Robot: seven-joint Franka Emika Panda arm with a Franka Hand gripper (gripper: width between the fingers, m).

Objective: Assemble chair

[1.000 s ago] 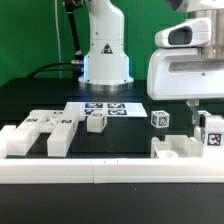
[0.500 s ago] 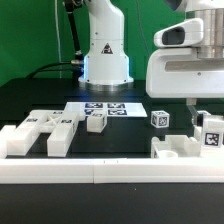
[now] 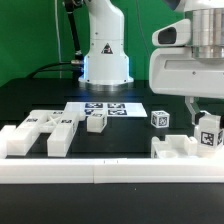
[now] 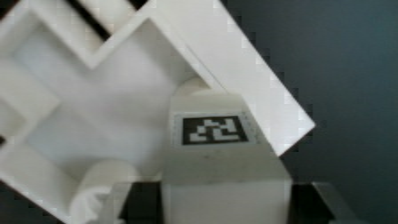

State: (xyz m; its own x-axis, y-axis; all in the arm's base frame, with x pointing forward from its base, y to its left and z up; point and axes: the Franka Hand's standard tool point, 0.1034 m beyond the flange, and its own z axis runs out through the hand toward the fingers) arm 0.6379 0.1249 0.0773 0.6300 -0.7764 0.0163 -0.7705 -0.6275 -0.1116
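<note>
The gripper [image 3: 204,118] is seen at the exterior view's right, closed partly on a tagged block [image 3: 209,137] — the jaws are pressed against two opposite sides of it, and the block is held upright with a marker facing the camera. In the wrist view the same block [image 4: 219,140] is seen low between the jaws, its tag turned towards the lens, and beyond it a large white notched part [image 4: 107,90] is spread over the dark table [image 4: 356,60].

In the exterior view a notched part [image 3: 178,148] is laid at the front right, just behind the border rail [image 3: 100,172]. The held block is placed over its right end, though whether the two are touching cannot be told. A small cube [image 3: 159,118] is set apart on the table, a little behind that part.

At the exterior view's left, the notched bars [image 3: 40,135] are laid close together near the rail. A further small tagged piece [image 3: 96,123] is found at the front edge of the marker board [image 3: 108,107] — behind which the robot base [image 3: 105,55] is mounted
</note>
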